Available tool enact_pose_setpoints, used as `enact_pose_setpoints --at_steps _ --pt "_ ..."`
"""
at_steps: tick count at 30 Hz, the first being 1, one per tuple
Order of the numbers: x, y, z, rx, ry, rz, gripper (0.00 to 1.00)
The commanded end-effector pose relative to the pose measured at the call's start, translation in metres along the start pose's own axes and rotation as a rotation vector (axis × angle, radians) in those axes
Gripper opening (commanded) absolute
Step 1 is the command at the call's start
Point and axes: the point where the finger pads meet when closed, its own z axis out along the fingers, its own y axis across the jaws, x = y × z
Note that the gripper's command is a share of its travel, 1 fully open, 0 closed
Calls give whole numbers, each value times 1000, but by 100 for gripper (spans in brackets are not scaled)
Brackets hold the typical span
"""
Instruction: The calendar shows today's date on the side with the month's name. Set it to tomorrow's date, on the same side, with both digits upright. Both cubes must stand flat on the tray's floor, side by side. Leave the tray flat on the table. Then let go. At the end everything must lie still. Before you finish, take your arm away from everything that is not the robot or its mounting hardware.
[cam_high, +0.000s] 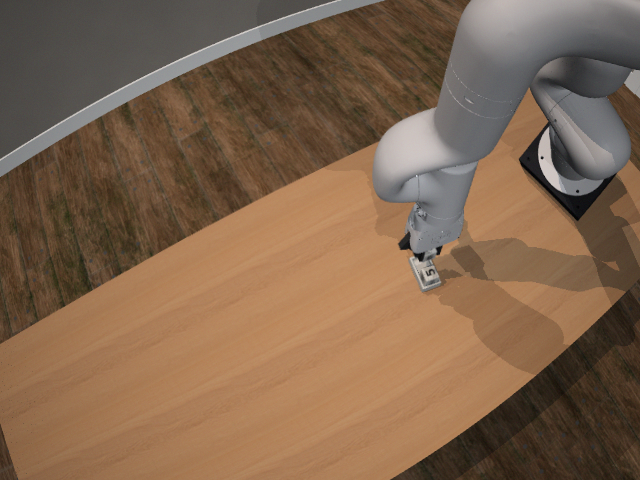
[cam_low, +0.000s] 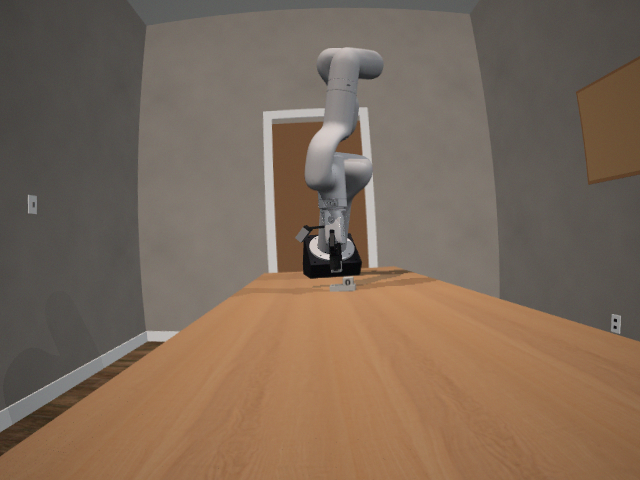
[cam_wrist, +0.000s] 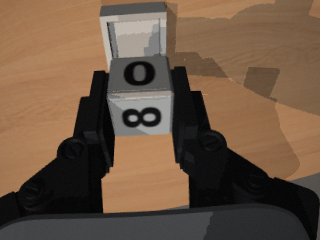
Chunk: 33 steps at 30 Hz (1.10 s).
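I had the tool (cam_high: 428, 253) (cam_low: 336, 264) (cam_wrist: 141, 89) clamped on one cube (cam_high: 430, 253) (cam_low: 336, 268) (cam_wrist: 140, 115), dark 0 and sideways 8 facing the wrist view. Exterior view had it hanging above the tray (cam_high: 424, 289) (cam_low: 339, 288) (cam_wrist: 133, 11), apart from it. Tray sat on the table (cam_high: 258, 335) (cam_low: 330, 387) (cam_wrist: 40, 50), right of centre and a bit below the middle in the top view. Second cube (cam_high: 429, 274) (cam_low: 348, 282) was in the tray, 5 on top; I couldn't see it in wrist view
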Motion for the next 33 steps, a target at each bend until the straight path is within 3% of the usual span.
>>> enact_pose_setpoints --at_steps 1,33 --pt "0 -1 8 43 3 -3 27" --pt "0 -1 11 43 3 -3 27"
